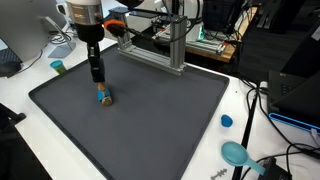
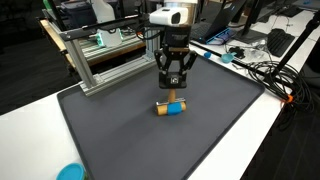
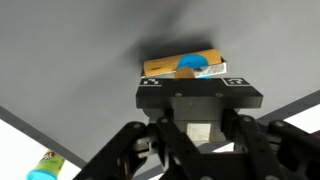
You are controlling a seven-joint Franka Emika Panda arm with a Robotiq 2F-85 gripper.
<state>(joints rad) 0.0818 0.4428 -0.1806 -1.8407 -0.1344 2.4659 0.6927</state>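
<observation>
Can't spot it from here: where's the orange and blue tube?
In both exterior views the tube is held above the dark mat, in the gripper.

Dark grey rectangular rubber mat [image 1: 160, 120] [image 2: 120, 135] covering a white tabletop [image 1: 30, 145] [image 2: 255, 120]. Behind the mat, a silver aluminium-profile frame [image 1: 176, 45] [image 2: 90, 62]. Off the mat: small blue round cap [image 1: 226, 121], teal round dish-like object [image 1: 237, 153] [image 2: 70, 172], small green-and-blue container [image 1: 58, 67], black cables [image 1: 262, 98] [image 2: 268, 75].
</observation>
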